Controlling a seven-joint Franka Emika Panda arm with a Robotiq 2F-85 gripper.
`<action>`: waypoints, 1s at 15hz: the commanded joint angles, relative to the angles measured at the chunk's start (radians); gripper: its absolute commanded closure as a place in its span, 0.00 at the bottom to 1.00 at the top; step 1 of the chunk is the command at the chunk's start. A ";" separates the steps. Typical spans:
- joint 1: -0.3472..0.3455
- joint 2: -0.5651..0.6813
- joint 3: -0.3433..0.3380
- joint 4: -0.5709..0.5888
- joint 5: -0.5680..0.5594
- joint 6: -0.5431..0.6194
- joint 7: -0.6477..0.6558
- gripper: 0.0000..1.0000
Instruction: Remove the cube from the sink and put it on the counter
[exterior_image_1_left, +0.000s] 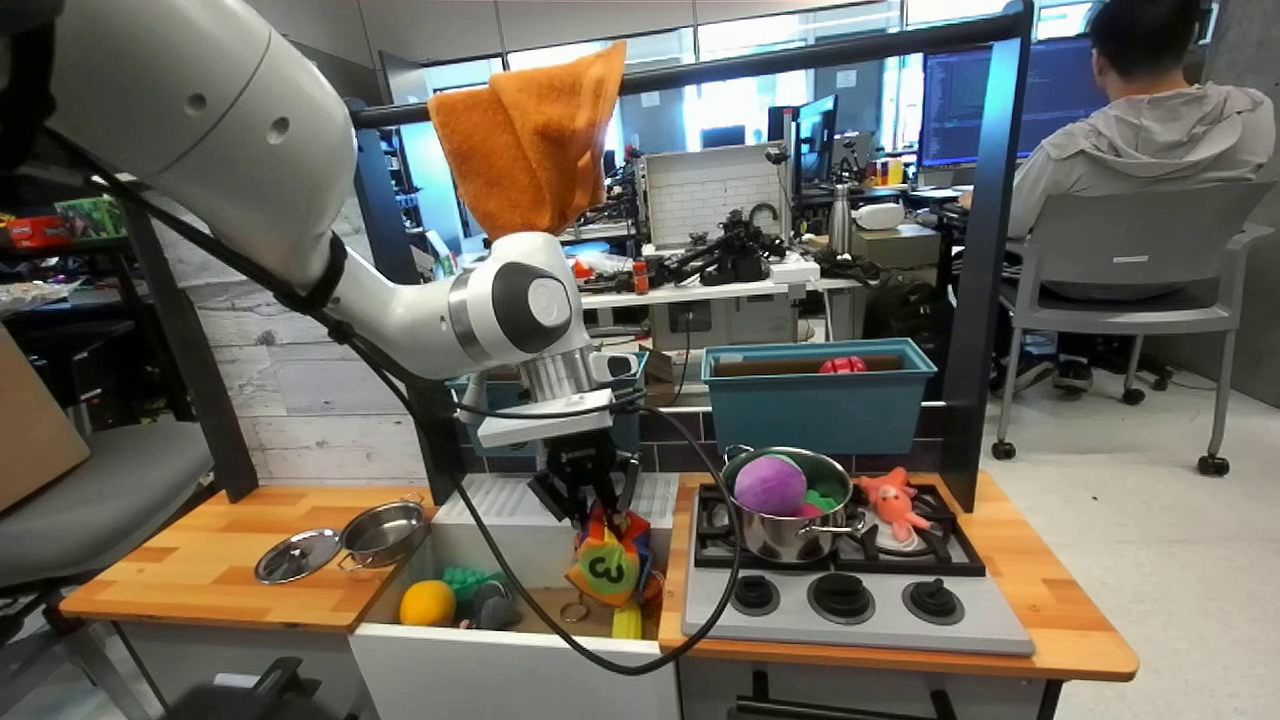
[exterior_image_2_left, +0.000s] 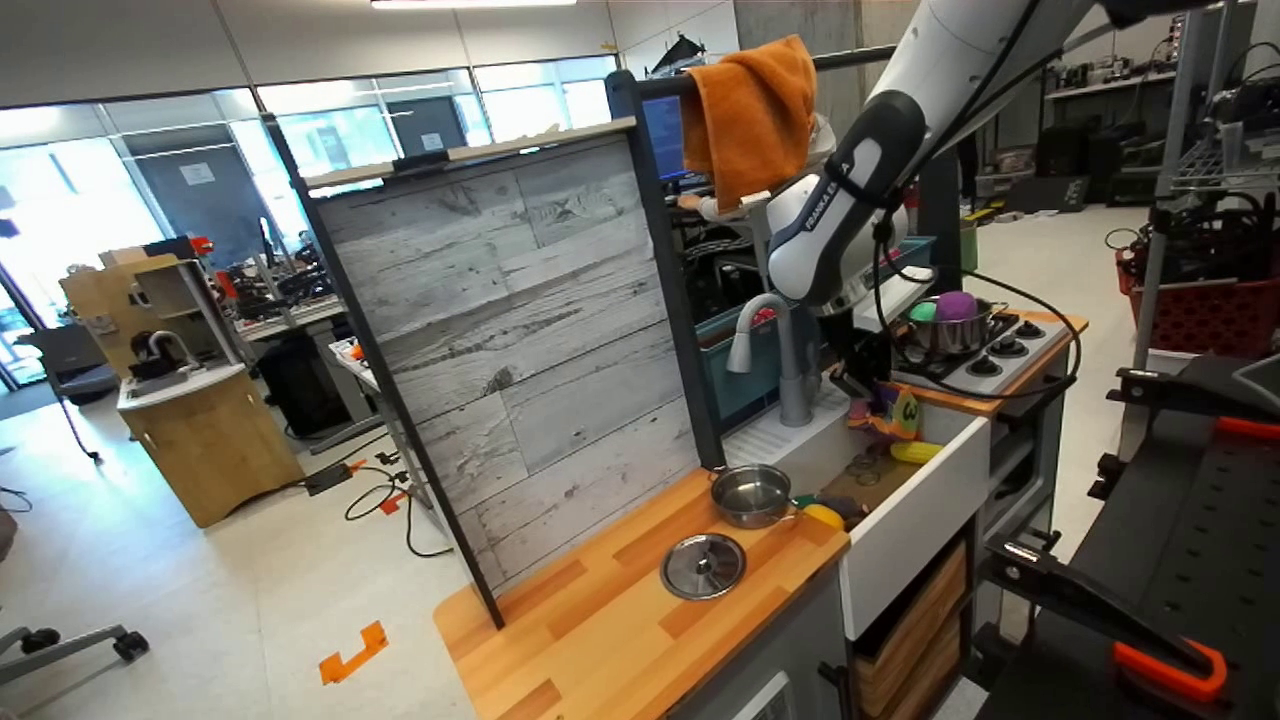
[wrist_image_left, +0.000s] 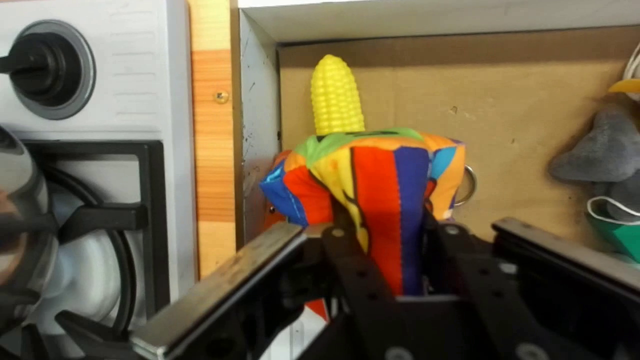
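The cube (exterior_image_1_left: 608, 570) is a soft cloth block in red, orange, green and blue, with a "3" on one face. It also shows in an exterior view (exterior_image_2_left: 893, 412) and the wrist view (wrist_image_left: 375, 180). My gripper (wrist_image_left: 387, 227) points down and is shut on it, pinching the bunched cloth between its fingers. The cube hangs inside the right end of the white sink (exterior_image_1_left: 520, 680), near the stove side. I cannot tell whether it touches the sink's floor. The wooden counter (exterior_image_1_left: 200, 560) lies left of the sink and shows in an exterior view (exterior_image_2_left: 600, 625).
Toy corn (wrist_image_left: 337, 97), a yellow ball (exterior_image_1_left: 427, 603) and a grey toy (wrist_image_left: 600, 145) lie in the sink. A small pot (exterior_image_1_left: 384, 535) and lid (exterior_image_1_left: 298, 556) occupy the left counter. The faucet (exterior_image_2_left: 790, 360) rises behind. A filled pot (exterior_image_1_left: 790, 530) stands on the stove. A cable loops before the sink.
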 joint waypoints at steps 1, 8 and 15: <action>0.025 -0.186 0.005 -0.237 -0.024 0.014 -0.082 0.93; 0.050 -0.409 0.031 -0.485 -0.096 -0.154 -0.171 0.93; 0.074 -0.527 0.068 -0.761 -0.233 0.091 -0.155 0.93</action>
